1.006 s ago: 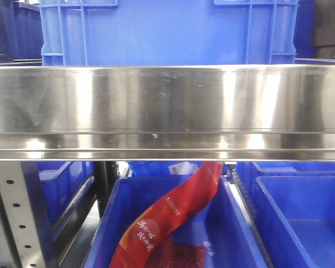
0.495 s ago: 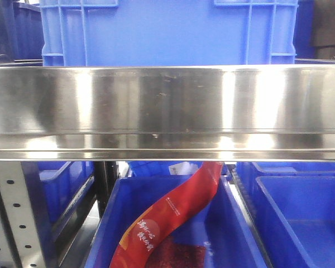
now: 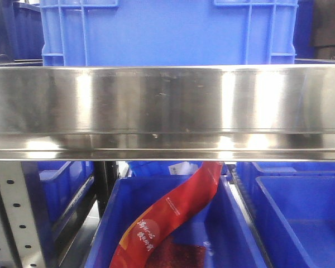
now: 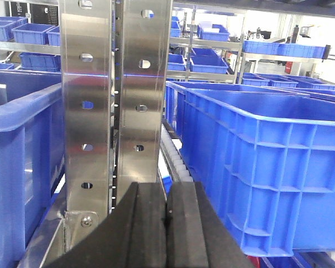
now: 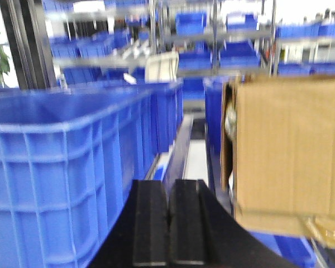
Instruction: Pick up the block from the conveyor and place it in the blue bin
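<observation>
The block is nowhere in any of the three views, and neither is the conveyor. The left gripper (image 4: 166, 223) has its pads pressed together with nothing between them, hanging before a perforated steel upright (image 4: 114, 95) with a blue bin (image 4: 257, 167) just to its right. The right gripper (image 5: 168, 223) is likewise closed and empty, between a blue crate (image 5: 67, 167) and a cardboard box (image 5: 285, 151). From the front, a steel shelf rail (image 3: 167, 111) fills the view. To my eye both arms must first find the belt, then spread their pads before reaching.
</observation>
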